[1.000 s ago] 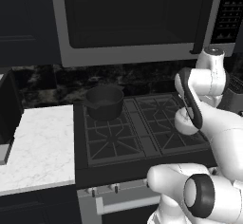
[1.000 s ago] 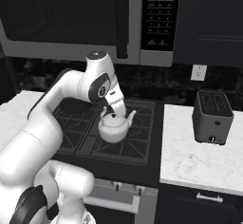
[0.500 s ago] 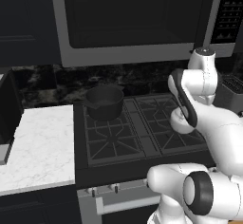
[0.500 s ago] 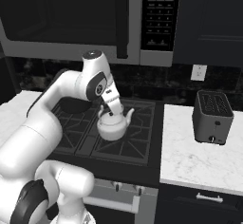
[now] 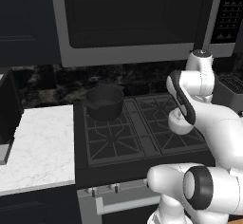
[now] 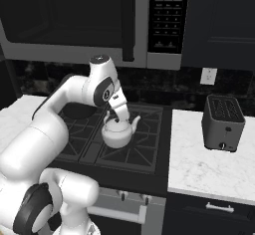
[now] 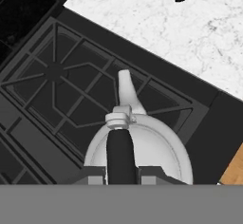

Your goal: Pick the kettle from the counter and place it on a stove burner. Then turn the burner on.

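The robot's hand is clenched on the dark handle of the kettle over the front right burner of the black cooktop. In the right base view the small white kettle sits low at that grate, its spout pointing right toward the desk; whether its base is touching the iron or just above it cannot be told. In the hand view the two fingers press on either side of the handle, with the kettle directly below, its lid knob and spout aimed toward the marble desk beyond the cooktop's edge.

In the left base view the kettle shows as a rounded white shape partly hidden behind the arm's dark-jointed wrist. A wide dark saucepan stands on the rear left burner, well apart from the kettle. A second stretch of white marble lies left of the cooktop.

On the right-hand desk a dark toaster stands near the wall, below a white outlet. A microwave hangs over the cooktop, and a row of knobs lines the stove's front edge.
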Robot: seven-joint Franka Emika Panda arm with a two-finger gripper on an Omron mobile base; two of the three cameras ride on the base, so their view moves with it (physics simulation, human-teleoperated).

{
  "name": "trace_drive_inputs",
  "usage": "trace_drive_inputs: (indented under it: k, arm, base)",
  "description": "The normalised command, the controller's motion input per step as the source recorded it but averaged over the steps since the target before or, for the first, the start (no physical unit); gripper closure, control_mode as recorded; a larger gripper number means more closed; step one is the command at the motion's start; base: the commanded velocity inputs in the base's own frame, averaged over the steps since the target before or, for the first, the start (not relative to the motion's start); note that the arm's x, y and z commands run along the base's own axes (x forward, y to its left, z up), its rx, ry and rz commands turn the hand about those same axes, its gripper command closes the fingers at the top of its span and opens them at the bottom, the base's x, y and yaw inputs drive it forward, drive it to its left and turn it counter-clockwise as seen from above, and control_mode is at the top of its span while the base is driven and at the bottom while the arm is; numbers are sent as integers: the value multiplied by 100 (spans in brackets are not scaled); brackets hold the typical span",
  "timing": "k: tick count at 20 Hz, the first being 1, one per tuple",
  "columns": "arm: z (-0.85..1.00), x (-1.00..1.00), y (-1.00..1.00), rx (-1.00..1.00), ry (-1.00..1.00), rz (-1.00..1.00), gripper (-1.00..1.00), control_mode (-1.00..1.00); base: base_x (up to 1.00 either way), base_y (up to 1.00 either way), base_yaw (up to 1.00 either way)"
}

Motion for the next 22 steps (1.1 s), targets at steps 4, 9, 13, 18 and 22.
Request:
trace_drive_inputs:
  k: [4,9,13,18,22]
  arm:
    - [-15,0,0,0,0,0,100,-100]
    - [-12,0,0,0,0,0,100,-100]
    - [-14,1,0,0,0,0,100,-100]
    - [-17,8,0,0,0,0,100,-100]
    - [-12,15,0,0,0,0,100,-100]
  base:
    - [0,0,0]
    - [0,0,0]
    - [0,0,0]
    - [0,0,0]
    - [0,0,0]
